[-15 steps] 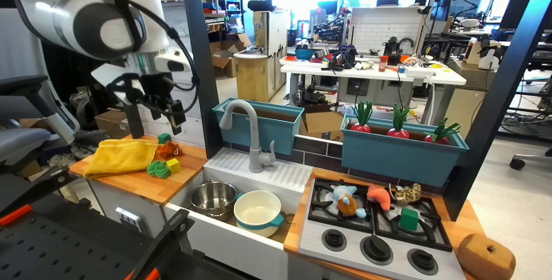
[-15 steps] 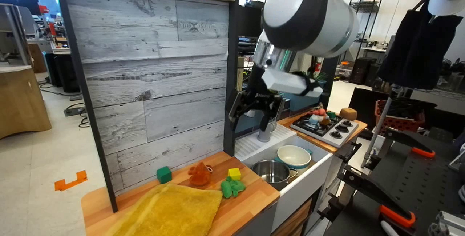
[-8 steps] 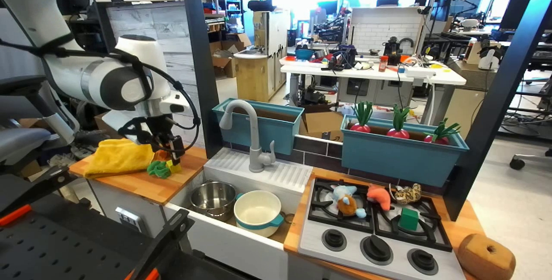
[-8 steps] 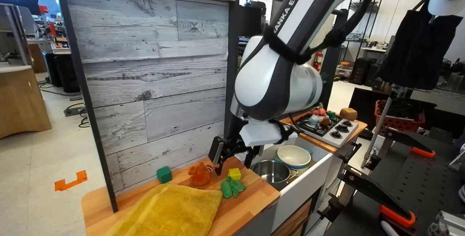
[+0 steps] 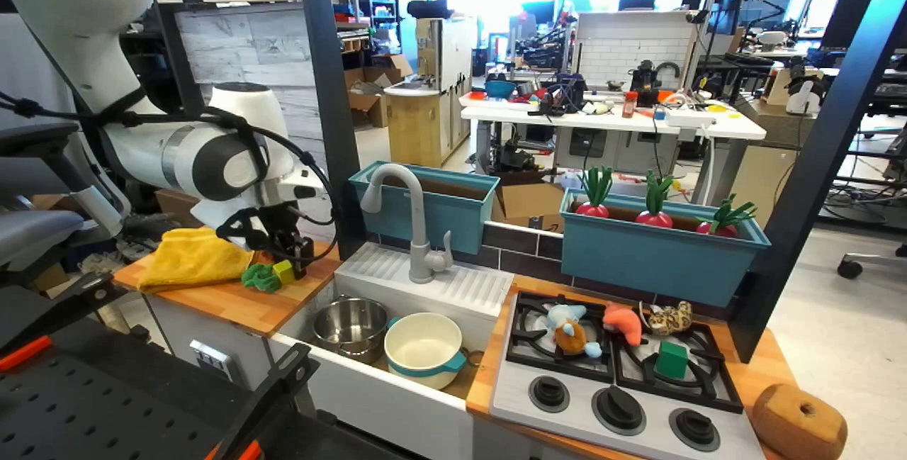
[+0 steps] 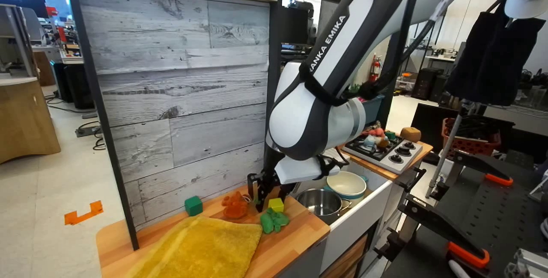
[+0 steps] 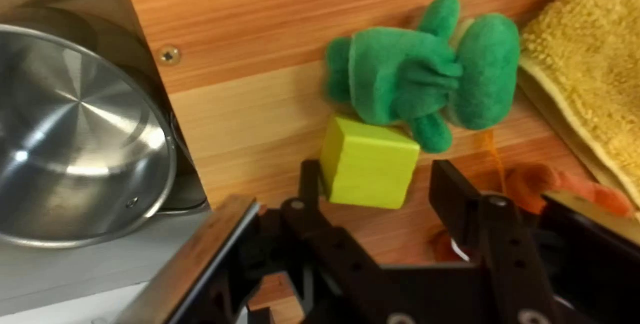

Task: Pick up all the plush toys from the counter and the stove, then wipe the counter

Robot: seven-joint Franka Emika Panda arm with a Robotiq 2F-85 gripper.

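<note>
Toys (image 5: 623, 322) (left and lower right in an exterior view) and wiping seemingly remain, the gripper (image 7: 376, 179) spread, a block (image 7: 374, 170) between.

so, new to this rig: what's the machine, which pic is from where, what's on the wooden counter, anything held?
The machine is a white-and-black robot arm ending in a black two-fingered claw. The wide pictures come from two cameras outside the robot; the close-up comes from one on its wrist. On the light brown wooden counter lie a fuzzy yellow cloth, a green plush toy, an orange plush toy, a green cube and a yellow cube. More plush toys sit on the black-and-silver stove. Nothing looks held: in the close-up, the claw's fingers stand apart on either side of the yellow cube, with a clear gap at one finger.
</note>
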